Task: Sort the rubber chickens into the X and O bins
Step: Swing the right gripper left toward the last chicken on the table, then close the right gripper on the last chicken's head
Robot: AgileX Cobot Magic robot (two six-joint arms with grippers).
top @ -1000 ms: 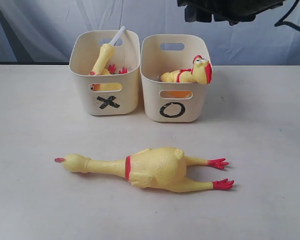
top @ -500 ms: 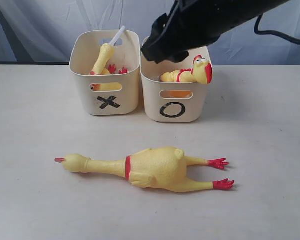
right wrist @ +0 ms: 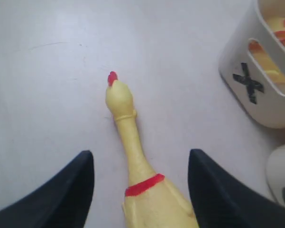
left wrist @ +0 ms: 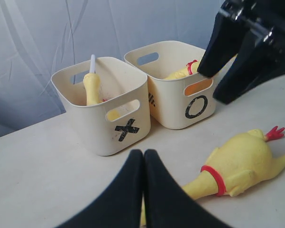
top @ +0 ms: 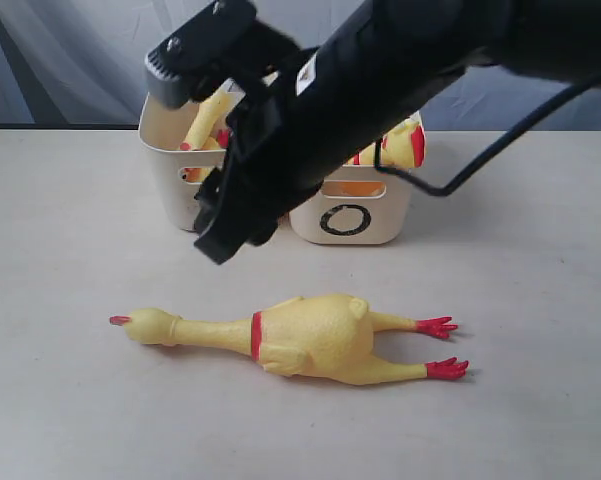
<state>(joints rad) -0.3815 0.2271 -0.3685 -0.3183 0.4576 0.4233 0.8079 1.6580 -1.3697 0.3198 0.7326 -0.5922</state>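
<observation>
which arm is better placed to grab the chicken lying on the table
Right, likely. The right gripper is open and hangs above the chicken, its jaws straddling the neck in the right wrist view. The left gripper is shut and would have to open first.

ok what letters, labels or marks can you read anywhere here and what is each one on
"X": black, on the front of the left tub.
"O": black, on the front of the right tub.
Dark mark on the right tub's side: mostly hidden, unreadable.
White sticker on the right arm: too small to read.
Chicken on the table: no text.
</observation>
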